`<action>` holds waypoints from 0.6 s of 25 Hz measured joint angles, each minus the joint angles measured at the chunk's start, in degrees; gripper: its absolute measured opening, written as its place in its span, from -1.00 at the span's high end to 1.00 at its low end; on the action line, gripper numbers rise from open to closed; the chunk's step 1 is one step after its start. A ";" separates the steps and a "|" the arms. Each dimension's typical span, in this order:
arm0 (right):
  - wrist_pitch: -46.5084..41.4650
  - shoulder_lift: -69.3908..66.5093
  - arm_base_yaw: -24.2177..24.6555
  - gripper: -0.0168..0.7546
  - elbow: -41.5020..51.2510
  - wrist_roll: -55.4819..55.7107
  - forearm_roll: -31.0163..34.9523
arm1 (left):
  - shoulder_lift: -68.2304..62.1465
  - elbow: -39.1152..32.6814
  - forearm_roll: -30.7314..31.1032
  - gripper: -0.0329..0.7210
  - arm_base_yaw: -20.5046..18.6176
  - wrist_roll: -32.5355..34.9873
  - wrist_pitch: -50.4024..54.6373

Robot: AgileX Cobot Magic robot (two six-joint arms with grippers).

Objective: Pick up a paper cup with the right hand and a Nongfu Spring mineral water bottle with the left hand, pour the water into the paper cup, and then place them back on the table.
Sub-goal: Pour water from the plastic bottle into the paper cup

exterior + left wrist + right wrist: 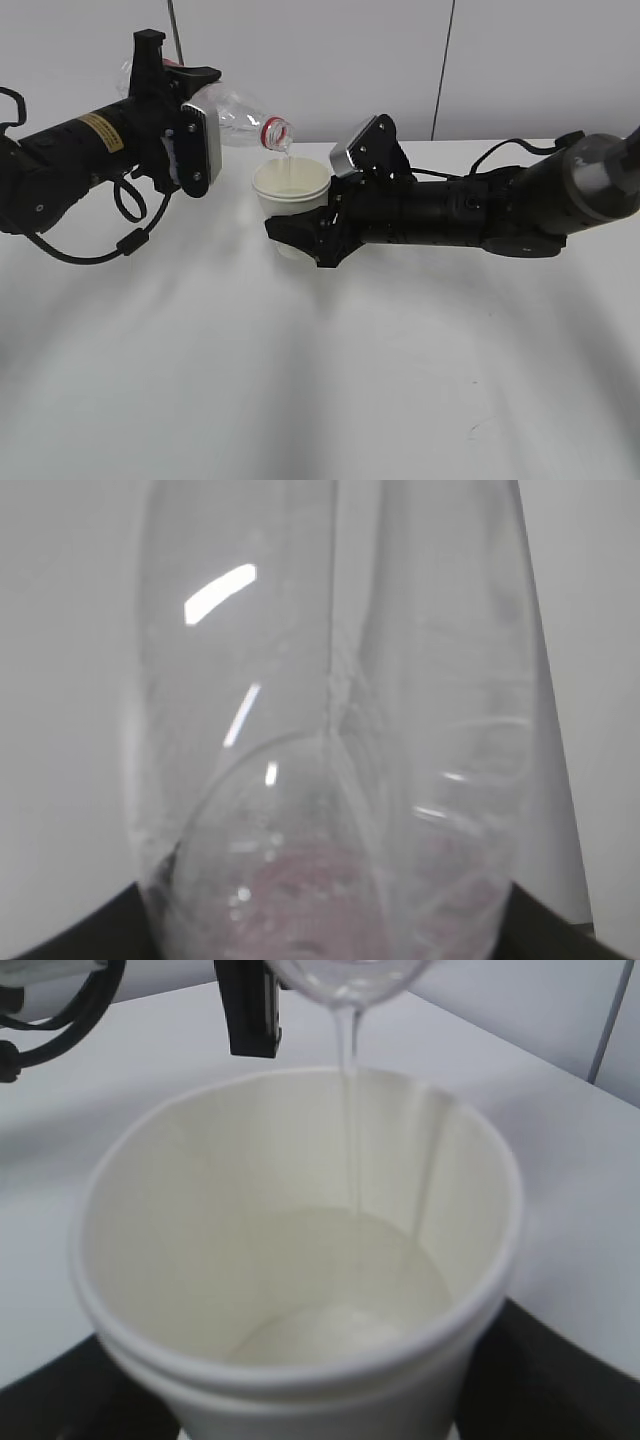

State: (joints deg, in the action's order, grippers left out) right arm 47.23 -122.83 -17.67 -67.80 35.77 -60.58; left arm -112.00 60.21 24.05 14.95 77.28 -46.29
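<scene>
My left gripper point(170, 95) is shut on the clear mineral water bottle point(235, 108) and holds it tipped, red neck ring point(277, 132) down to the right over the cup. A thin stream of water point(287, 160) falls from its mouth. My right gripper point(300, 232) is shut on the cream paper cup point(290, 192) and holds it upright above the table point(300, 380). In the right wrist view the cup point(200, 1210) fills the frame, water point(350, 1300) pooled at its bottom and the stream point(350, 1110) falling in. In the left wrist view the bottle point(340, 730) fills the frame.
The left arm's looped black cable point(125, 240) hangs above the tabletop. A white wall with dark vertical seams point(440, 70) stands behind the table.
</scene>
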 joint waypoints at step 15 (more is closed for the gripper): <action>-0.07 0.00 0.00 -0.37 0.00 0.00 0.00 | 0.00 0.00 0.00 0.01 0.00 0.21 0.02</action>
State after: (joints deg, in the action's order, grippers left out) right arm 47.16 -122.83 -17.67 -67.80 35.77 -60.58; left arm -112.00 60.21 24.05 14.95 77.49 -46.27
